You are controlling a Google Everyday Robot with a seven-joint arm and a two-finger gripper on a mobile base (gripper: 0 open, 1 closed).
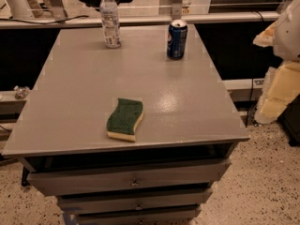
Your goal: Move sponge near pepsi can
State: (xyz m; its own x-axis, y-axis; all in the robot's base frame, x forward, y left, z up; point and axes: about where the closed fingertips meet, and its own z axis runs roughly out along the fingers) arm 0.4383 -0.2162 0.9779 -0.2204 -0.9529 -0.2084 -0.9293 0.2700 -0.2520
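1. One grey desk fills most of the view. Its flat top has a dull sheen and a brighter patch of reflected light right of the middle.
2. Three drawers are stacked under the front edge, each with a small knob at its centre.
3. A speckled pale floor shows to the left and right of the desk. A light-coloured rail runs across the room just behind the desk, with dark panels below it.
4. One clear plastic water bottle with a white cap stands upright at the back of the desk, left of centre.
5. One sponge lies flat near the front edge, a little left of the middle, with its dark green side up and pale yellow foam showing along its near side. Nothing touches it.
6. One pepsi can stands upright at the back, right of centre, well apart from the sponge and apart from the bottle.
7. One hand, pale yellow, hangs at the right edge of the view, off the desk and beyond its right side. It is spread.
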